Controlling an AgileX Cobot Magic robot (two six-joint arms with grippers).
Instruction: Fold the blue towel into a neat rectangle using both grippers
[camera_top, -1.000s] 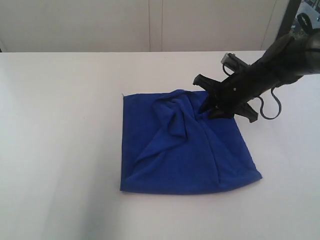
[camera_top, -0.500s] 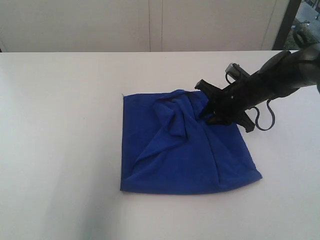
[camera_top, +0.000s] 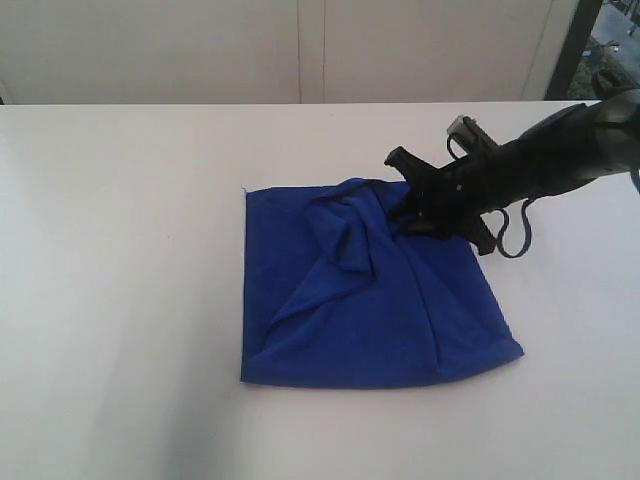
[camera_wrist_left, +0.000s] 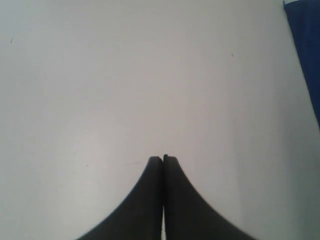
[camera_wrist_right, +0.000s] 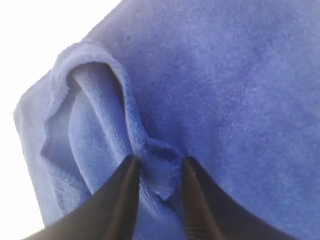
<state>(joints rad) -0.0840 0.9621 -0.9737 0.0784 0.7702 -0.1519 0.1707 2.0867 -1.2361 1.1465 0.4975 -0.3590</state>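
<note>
The blue towel (camera_top: 370, 300) lies roughly folded and rumpled on the white table (camera_top: 120, 300), with a raised ridge of creases running from its far right corner. My right gripper (camera_top: 405, 210) is down at that far right corner. In the right wrist view its fingers (camera_wrist_right: 159, 162) stand apart, with a small folded corner of the towel (camera_wrist_right: 225, 75) between them, not squeezed flat. My left gripper (camera_wrist_left: 163, 158) is shut and empty over bare table, well to the side of the towel's edge (camera_wrist_left: 305, 50). It does not show in the exterior view.
A pale wall runs behind the table's far edge. The right arm with its looping black cable (camera_top: 515, 235) stretches in from the far right. Bare white table surrounds the towel on every side.
The right arm has dropped lower and flatter, and its gripper has edged slightly left along the towel's far corner. The towel's shape has barely altered.
</note>
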